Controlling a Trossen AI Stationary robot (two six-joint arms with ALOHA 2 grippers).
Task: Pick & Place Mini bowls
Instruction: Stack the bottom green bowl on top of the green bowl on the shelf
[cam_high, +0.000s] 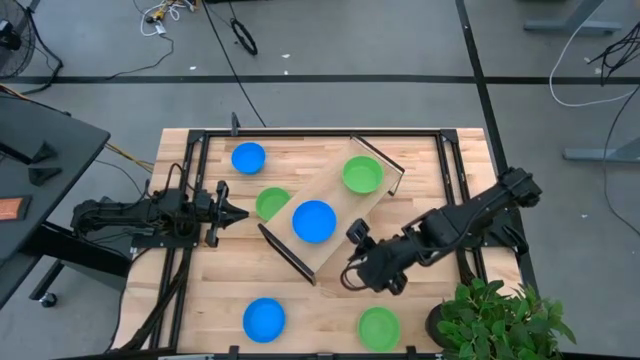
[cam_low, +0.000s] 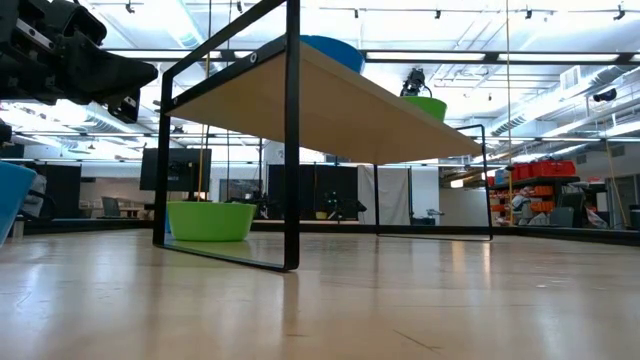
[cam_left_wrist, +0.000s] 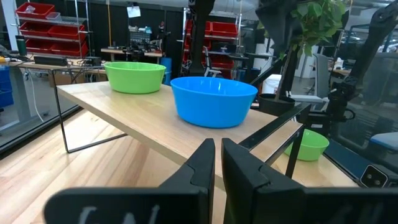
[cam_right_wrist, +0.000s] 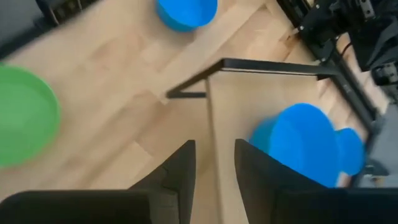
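Nearest the overhead camera, right gripper (cam_high: 352, 262) open and empty beside the tray (cam_high: 384, 189) already carrying two bowls (cam_high: 314, 221), left gripper (cam_high: 238, 212) closed on nothing, four bowls (cam_high: 264, 319) left on the surface (cam_high: 430, 160).

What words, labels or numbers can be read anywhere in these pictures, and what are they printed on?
None can be read for certain.
Left gripper: pale marks on its dark body at the bottom of its wrist view, cut off and too blurred to read.
Blue bowls, green bowls and the wooden tray: no print visible.
Red bins on shelves in the room behind: any labels are too small to read.
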